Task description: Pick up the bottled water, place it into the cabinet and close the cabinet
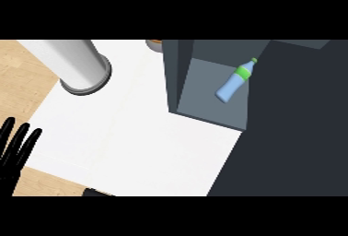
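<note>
— Fingers (19, 138) on your left hand (10, 161) are straight and apart, holding nothing, low at the left edge. Is the bottle in?
— Yes. Your bottled water (234, 83) lies tilted inside the cabinet (173, 73). That part looks done.
— What is left?
— Closing it. The big dark door (292, 129) at the right looks open. Your right hand does not show.
— Anything in the way?
— I think not. The grey tube (78, 62) stands well apart on the worktop (149, 138).

Matt dark cabinet (204, 87), translucent blue plastic bottle (233, 84), smooth white counter (136, 138) edged with pale wood, matt grey cylinder (71, 62).
</note>
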Motion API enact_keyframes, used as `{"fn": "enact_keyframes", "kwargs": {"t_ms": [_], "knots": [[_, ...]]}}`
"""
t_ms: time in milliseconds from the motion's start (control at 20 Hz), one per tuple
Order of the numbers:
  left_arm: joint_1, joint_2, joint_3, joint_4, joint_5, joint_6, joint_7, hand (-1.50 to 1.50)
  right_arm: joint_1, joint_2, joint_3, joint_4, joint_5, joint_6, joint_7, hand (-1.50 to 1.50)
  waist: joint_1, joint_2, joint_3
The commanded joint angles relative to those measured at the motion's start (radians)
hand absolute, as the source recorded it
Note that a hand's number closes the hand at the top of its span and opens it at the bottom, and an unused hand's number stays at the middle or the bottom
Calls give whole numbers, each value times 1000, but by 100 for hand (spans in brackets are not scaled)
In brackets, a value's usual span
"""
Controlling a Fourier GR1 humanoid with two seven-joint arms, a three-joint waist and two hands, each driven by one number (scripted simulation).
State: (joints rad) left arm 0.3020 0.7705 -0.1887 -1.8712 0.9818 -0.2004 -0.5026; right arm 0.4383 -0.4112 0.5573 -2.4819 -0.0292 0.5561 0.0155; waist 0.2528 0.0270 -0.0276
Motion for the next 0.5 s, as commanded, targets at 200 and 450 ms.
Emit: {"fn": "enact_keyframes", "kwargs": {"t_ms": [200, 450], "knots": [[-1, 21, 21, 14, 18, -29, 8, -150, -144, 6, 121, 11, 27, 30, 137, 150, 7, 3, -4], [-3, 19, 27, 21, 23, -41, 2, -150, -172, 42, 122, 41, -13, 5, 167, 150, -2, 11, -4]]}}
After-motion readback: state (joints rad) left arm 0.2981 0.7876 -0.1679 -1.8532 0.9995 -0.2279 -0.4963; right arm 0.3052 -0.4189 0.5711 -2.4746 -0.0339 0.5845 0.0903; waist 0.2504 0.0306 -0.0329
